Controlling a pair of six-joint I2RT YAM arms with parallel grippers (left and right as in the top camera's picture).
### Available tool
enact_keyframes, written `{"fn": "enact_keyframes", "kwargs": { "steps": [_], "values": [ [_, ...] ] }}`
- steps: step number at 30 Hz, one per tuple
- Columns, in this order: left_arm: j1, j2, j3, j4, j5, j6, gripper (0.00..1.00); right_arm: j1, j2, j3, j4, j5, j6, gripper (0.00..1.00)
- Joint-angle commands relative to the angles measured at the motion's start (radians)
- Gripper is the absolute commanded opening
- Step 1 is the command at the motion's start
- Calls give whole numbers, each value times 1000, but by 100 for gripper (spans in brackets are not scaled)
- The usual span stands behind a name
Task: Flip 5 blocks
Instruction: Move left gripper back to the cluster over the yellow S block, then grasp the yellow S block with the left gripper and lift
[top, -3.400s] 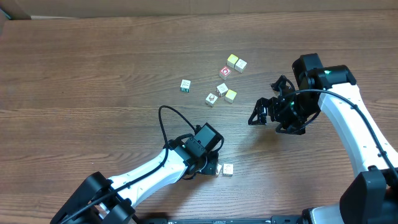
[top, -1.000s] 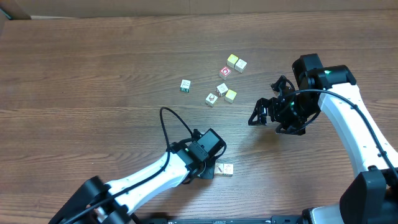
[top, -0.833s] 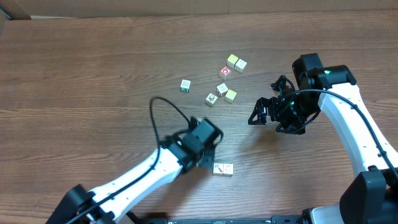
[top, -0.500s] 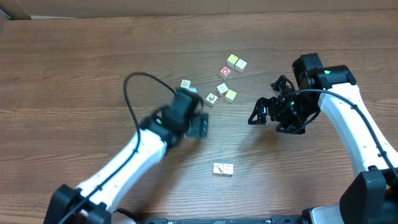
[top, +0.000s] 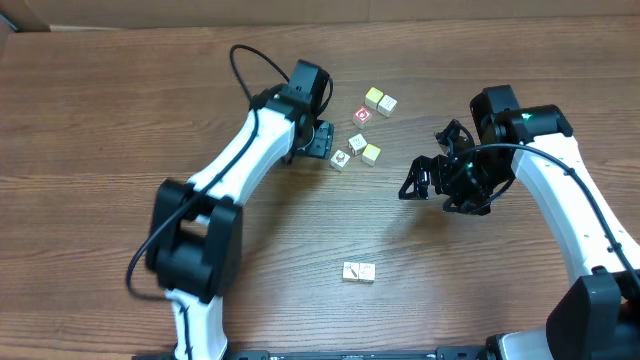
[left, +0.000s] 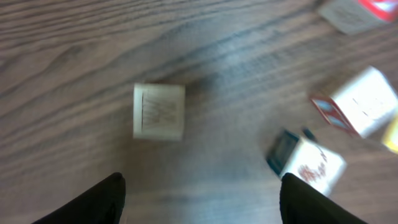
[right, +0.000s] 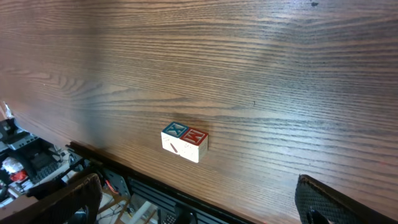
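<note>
Jaws now apart, left gripper (left: 202, 191) has left the paired blocks (top: 358, 272) behind

Brown woodgrain table (top: 100, 100); pale block (left: 158, 112), brown marks; red-faced cube (top: 362, 116); yellow-topped cube (top: 371, 154); white right arm (top: 555, 195).

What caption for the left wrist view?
Open left fingers hover over a pale block on the wood table; more blocks blur at right.

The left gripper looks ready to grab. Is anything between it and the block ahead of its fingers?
Nothing visible. In the left wrist view only bare table separates the open left gripper from the block. The other blocks lie off to its right, apart.
</note>
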Motion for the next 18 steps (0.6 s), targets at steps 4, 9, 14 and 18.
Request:
{"fn": "enact_keyframes", "kwargs": {
  "steps": [4,9,14,18],
  "values": [
    [62,134,127,-43,-12,17,70,4,-15,23,2,0,-6,100],
    [79,137,127,-42,-9,17,68,4,-15,23,6,0,-6,100],
    [80,138,127,-35,-1,17,57,4,-15,23,6,0,-6,100],
    [76,138,127,-21,9,9,45,4,-15,23,5,0,-6,100]
  ]
}}
